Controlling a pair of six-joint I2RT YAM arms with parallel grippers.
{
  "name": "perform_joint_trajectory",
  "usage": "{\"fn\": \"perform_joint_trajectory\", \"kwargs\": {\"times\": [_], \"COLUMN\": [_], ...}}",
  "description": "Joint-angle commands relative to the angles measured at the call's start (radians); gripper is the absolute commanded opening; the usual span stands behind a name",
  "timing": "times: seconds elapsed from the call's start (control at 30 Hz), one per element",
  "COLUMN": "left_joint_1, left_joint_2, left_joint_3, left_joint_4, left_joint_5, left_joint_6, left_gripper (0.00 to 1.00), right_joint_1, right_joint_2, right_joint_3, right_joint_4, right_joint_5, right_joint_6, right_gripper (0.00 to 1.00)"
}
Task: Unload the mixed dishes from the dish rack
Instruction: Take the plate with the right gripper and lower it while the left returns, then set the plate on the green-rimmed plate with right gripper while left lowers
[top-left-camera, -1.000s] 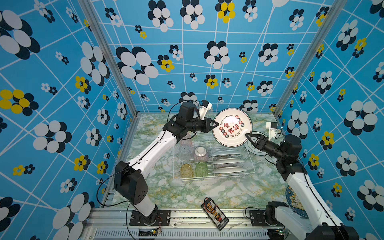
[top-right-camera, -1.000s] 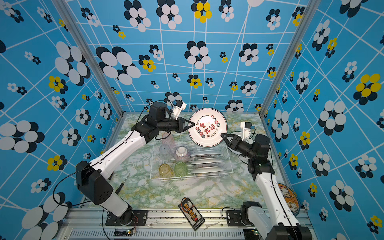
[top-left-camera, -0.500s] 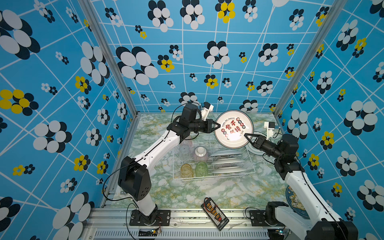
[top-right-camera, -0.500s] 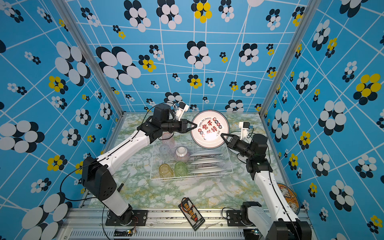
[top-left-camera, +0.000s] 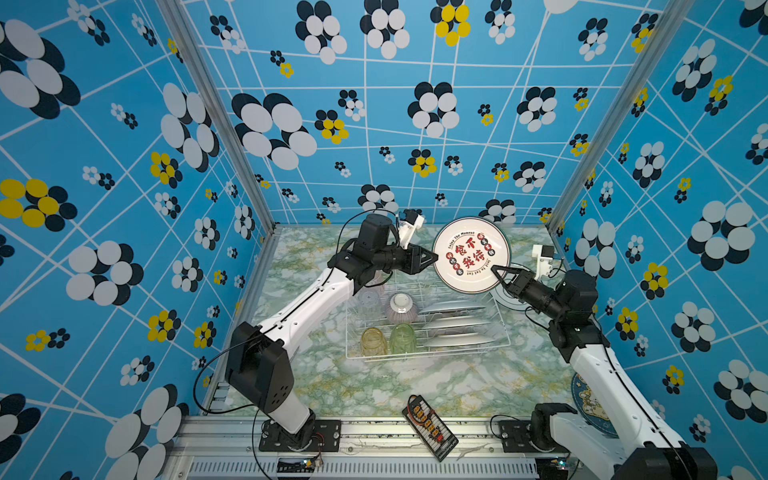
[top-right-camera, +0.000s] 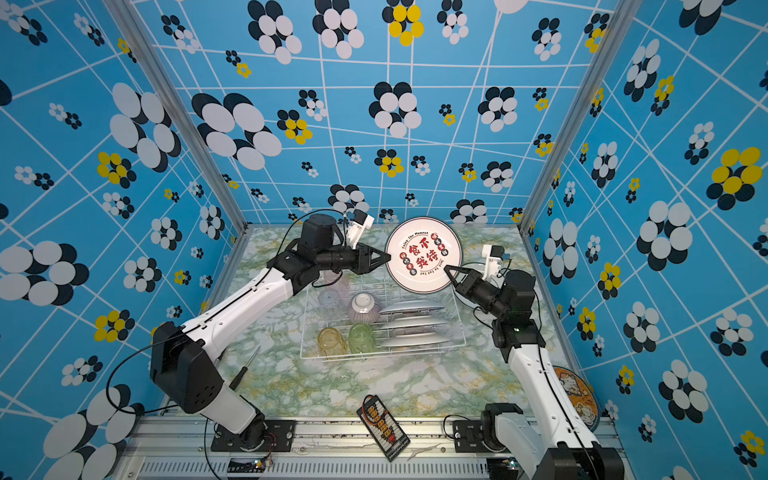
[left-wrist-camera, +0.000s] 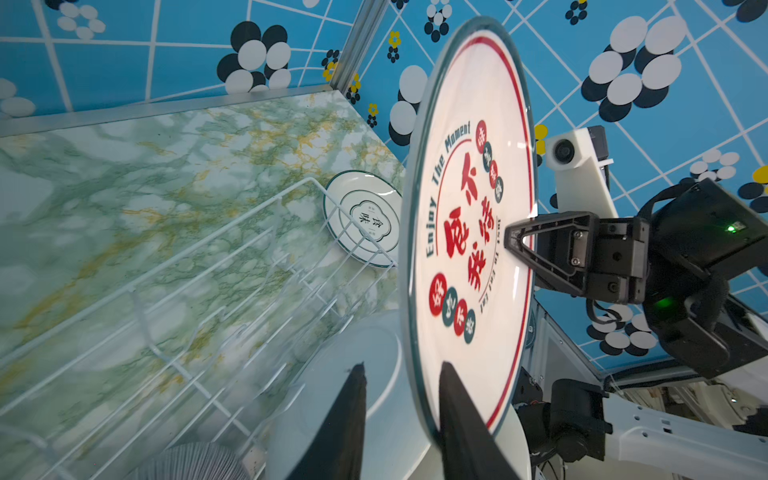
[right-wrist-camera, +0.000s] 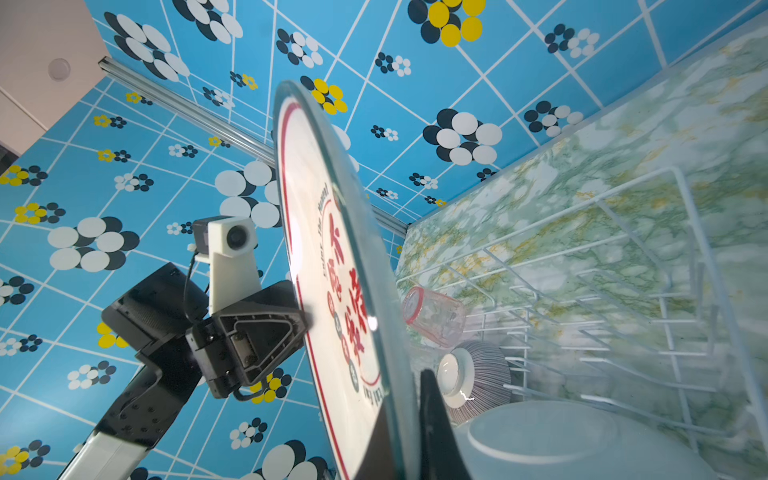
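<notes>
The left gripper (top-left-camera: 435, 258) has loosened, jaws apart astride the rim of the plate (top-left-camera: 471, 254); the right gripper (top-left-camera: 495, 271) seems clamped on its opposite edge.

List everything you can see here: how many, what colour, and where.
dish rack: one, white wire, centre of table.
red-lettered plate: one, white, held up above rack's far side.
flat plate: one, white with green rings, right of rack.
racked plates: at least three, white, on edge, rack's right half.
tumblers: four, yellow, green, clear, pink, rack's left half.
bowl: one, purple-striped, upturned, rack's middle.
board: one, black, orange connectors, table's near edge.
mat: one, blue cartoon print, table's right edge.
left gripper: black, jaws parted around lifted plate's rim.
right gripper: black, jaws shut on its rim.
</notes>
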Motion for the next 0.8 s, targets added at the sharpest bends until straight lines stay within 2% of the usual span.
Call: {"fn": "perform_joint_trajectory", "kwargs": {"times": [0.0, 0.1, 0.17, 0.33, 0.47, 0.77], "left_joint_1": [-0.017, -0.063, -0.078, -0.096, -0.118, -0.138], "left_joint_2": [-0.089, -0.164, -0.200, -0.231, -0.230, -0.221], "left_joint_3": [-0.066, -0.125, -0.158, -0.216, -0.207, -0.188], "left_joint_4": [-0.106, -0.137, -0.154, -0.178, -0.225, -0.223], "left_joint_5": [-0.251, -0.446, -0.509, -0.553, -0.605, -0.607], "left_joint_6": [0.143, 0.248, 0.279, 0.302, 0.345, 0.374], "left_gripper": [0.30, 0.30, 0.30, 0.30, 0.29, 0.30], "right_joint_1": [-0.070, -0.162, -0.223, -0.347, -0.426, -0.438], "right_joint_2": [-0.034, -0.023, -0.009, 0.017, 0.062, 0.268], "right_joint_3": [0.084, 0.094, 0.088, 0.040, -0.011, -0.073], "right_joint_4": [0.023, -0.009, -0.021, -0.051, -0.048, 0.033], "right_joint_5": [0.103, 0.121, 0.141, 0.204, 0.224, 0.267], "right_joint_6": [0.043, 0.055, 0.066, 0.061, 0.048, 0.042], "right_gripper": [0.00, 0.00, 0.00, 0.00, 0.00, 0.00]}}
